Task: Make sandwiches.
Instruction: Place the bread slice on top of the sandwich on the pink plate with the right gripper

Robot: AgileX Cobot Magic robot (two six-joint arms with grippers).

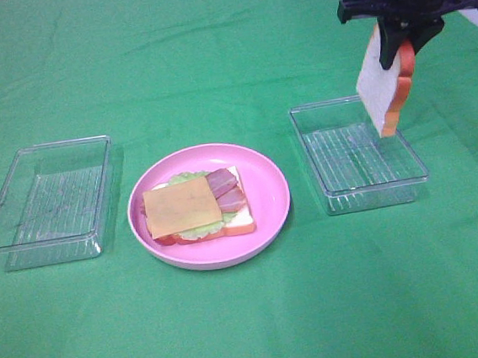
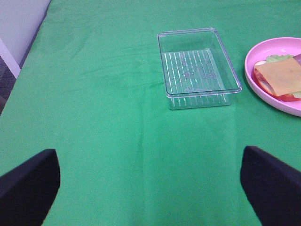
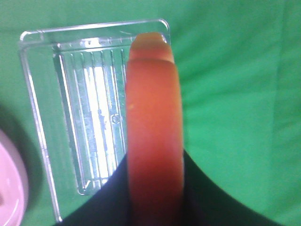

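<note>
Closest to my overhead camera sits the round pink plate (image 1: 272, 214) on the green-covered desk (image 1: 237, 331), carrying the open sandwich (image 1: 198, 206): a white bread slice with orange-brown crust, pale green lettuce, reddish-brown bacon strips and a square of yellow cheese (image 1: 182, 207) on top. On my left lies a clear ribbed plastic tray (image 1: 46, 200), close beside the plate; my left wrist view shows nothing in it. My left hand (image 2: 150, 188) hangs above bare cloth with its two black fingers (image 2: 28, 183) spread wide, gripping nothing. On my right, the right hand (image 1: 398, 41) is clamped on a second white bread slice with orange-brown crust (image 1: 385, 89), holding it upright by its top edge, lifted above the second clear plastic tray (image 1: 363, 163). Through the right wrist camera I see that slice edge-on, its crust filling the middle, with the tray beneath.
</note>
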